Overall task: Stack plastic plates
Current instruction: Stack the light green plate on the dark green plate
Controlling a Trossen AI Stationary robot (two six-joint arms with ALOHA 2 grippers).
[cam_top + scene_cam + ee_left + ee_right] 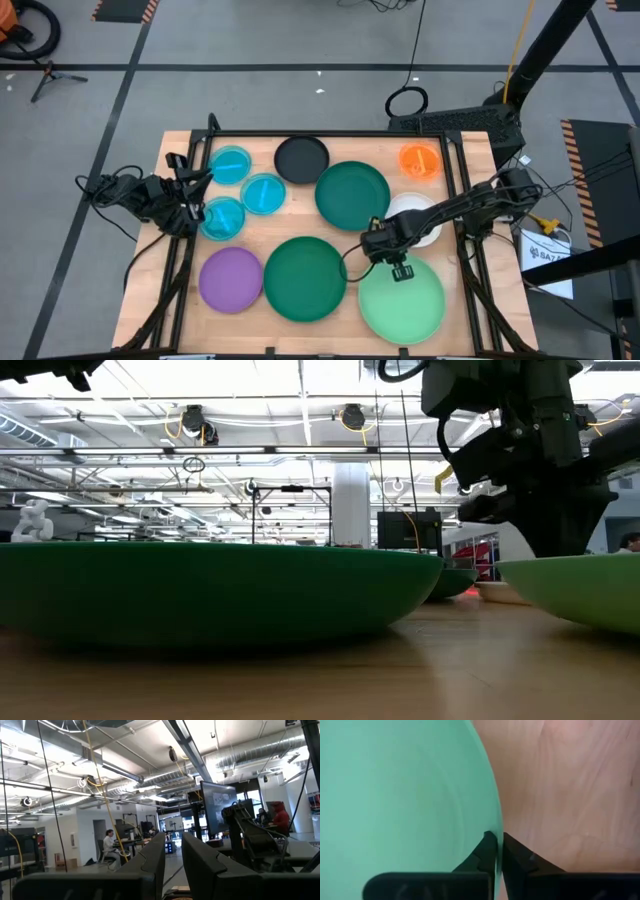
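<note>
The light green plate (pixel 403 305) lies on the wooden table at the near right. My right gripper (pixel 400 268) stands over its far rim, pointing down, shut on that rim. Two dark green plates (pixel 305 278) (pixel 352 195) lie in the middle, a purple plate (pixel 231 279) at the near left, and a black plate (pixel 301 159) at the far edge. A white plate (pixel 428 218) lies partly under my right arm. My left gripper (pixel 200 192) waits at the left beside the blue plates (pixel 264 193), raised and tilted up, with a narrow gap between its fingers (pixel 150 860). My right gripper pinches the light green plate's far rim (pixel 496 827) between its two fingers, one finger inside the plate and one outside over the bare wood. The fingers come from above, pointing down. The plate lies flat on the table.
Three small blue plates (pixel 231 164) (pixel 222 217) sit at the far left and an orange one (pixel 420 161) at the far right. A dark frame (pixel 330 134) runs around the tabletop. Bare wood (pixel 560 785) shows between the light green plate and the white plate.
</note>
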